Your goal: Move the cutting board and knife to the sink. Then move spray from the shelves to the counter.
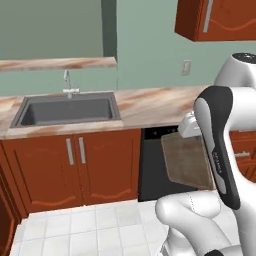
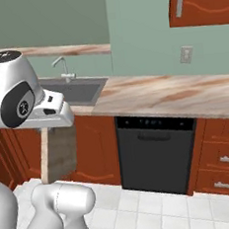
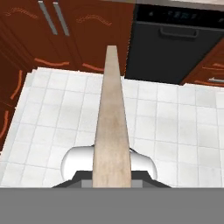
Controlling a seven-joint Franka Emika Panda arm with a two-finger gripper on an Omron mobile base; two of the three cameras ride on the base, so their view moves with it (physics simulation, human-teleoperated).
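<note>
Black dishwasher (image 2: 157, 154) under stone top, faucet (image 1: 67, 85), white floor tiles (image 3: 175, 127)

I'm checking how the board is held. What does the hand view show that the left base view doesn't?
Hand view: the cutting board edge-on, a thin strip running out from the shut pincer over floor tiles. Left base view: the board's broad face hanging vertically, plus the sink and counter. Both: the board, cabinets, black appliance.

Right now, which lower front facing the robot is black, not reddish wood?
The dishwasher front, right of the sink: black with one horizontal handle. The sink cabinet doors and drawers are reddish-brown.
</note>
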